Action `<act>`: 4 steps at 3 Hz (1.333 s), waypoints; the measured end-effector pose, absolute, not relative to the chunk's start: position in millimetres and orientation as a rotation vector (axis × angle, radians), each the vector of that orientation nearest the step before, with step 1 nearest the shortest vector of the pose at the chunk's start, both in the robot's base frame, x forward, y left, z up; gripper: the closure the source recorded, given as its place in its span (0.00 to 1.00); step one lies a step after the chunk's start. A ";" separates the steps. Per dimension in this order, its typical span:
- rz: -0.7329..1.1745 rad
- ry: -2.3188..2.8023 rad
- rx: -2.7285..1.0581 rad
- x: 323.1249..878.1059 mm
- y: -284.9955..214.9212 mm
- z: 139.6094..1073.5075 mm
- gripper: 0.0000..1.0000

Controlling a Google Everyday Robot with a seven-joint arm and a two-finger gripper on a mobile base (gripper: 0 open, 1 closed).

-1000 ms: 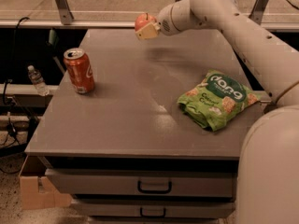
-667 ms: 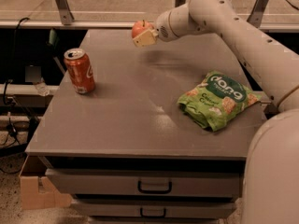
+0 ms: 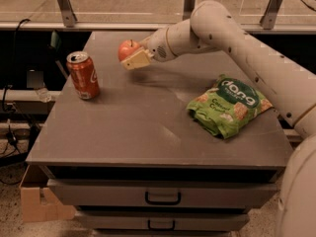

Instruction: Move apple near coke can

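A small orange-red apple (image 3: 127,48), its short dark stem pointing up, hangs in the air above the rear part of a grey table top (image 3: 148,132), clamped in the robot's gripper (image 3: 131,54). The jaws are closed on the fruit. One pale, cream-coloured finger (image 3: 137,60) presses against its lower right side, while the opposite finger is hidden behind it. The apple touches nothing but the gripper, and a soft shadow (image 3: 158,79) lies on the table below and to the right of it.

To the left of the apple and lower in the picture, the coke can (image 3: 83,75) stands upright on the table near its left edge. It is red-orange with white script and a silver top with a pull tab. Apple and can are near each other but apart, with table surface showing between them.

The white arm (image 3: 232,38) reaches in from the right edge and bends over the table's far side before narrowing to the wrist behind the gripper. Beneath its forearm, on the right half of the table, a crumpled green snack bag (image 3: 229,105) lies flat, well apart from both apple and can.

Below the top, the front carries two drawers (image 3: 98,194) with dark handles. A cardboard box (image 3: 42,201) sits on the floor at the lower left, and metal rail posts (image 3: 64,4) stand along the back.
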State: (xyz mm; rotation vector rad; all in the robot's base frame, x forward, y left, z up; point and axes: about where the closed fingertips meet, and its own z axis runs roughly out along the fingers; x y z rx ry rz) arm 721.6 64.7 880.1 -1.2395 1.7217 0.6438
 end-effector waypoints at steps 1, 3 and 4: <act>0.733 1.676 -1.332 690.7 79.9 874.4 1.00; 0.881 1.621 -1.505 644.4 102.1 860.4 1.00; 0.943 1.604 -1.548 630.2 116.5 846.1 0.84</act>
